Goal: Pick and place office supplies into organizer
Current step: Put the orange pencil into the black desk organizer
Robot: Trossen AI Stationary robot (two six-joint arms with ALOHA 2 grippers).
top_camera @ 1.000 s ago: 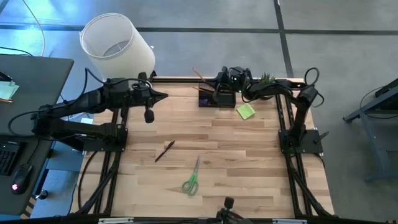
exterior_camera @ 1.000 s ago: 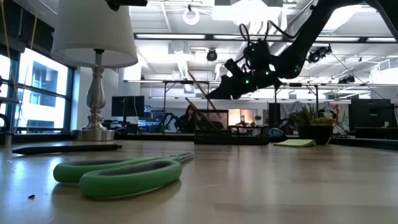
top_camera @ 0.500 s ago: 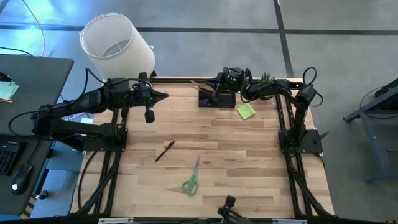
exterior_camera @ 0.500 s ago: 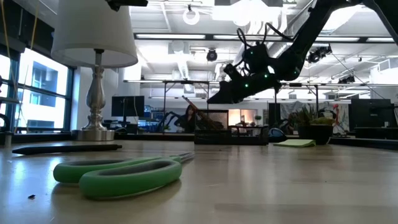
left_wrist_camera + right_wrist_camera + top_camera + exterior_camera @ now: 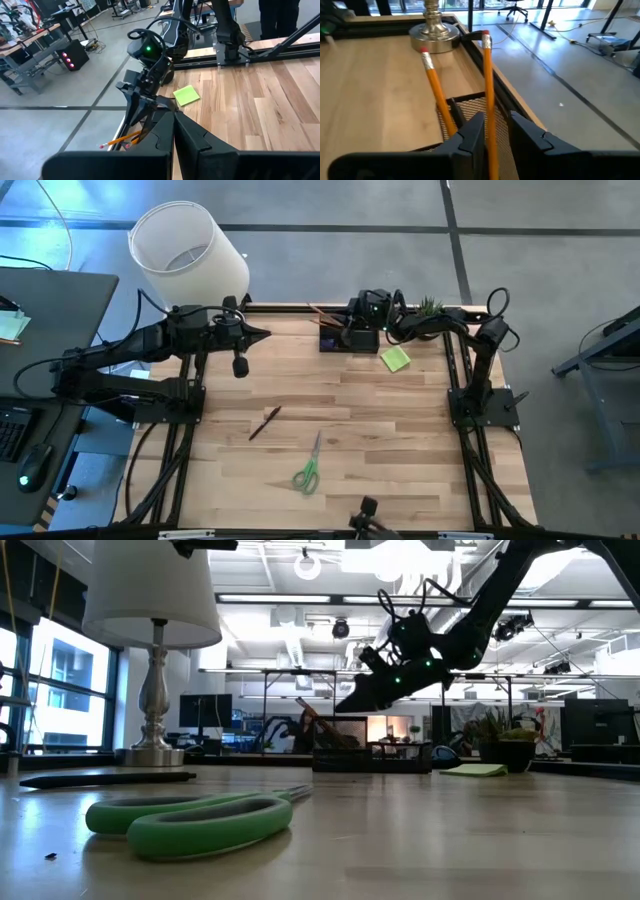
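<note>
Scissors (image 5: 308, 468) with green handles lie nearest the table's front edge, a dark pen (image 5: 264, 422) beyond them, and the lime sticky-note pad (image 5: 395, 359) farther back on my right side. At the far edge, my right gripper (image 5: 495, 131) hangs over the black mesh organizer (image 5: 343, 338), fingers part open around an orange pencil (image 5: 489, 100) beside a second pencil (image 5: 436, 93) leaning in the mesh. My left gripper (image 5: 173, 125) hovers narrow near the lamp (image 5: 187, 250).
</note>
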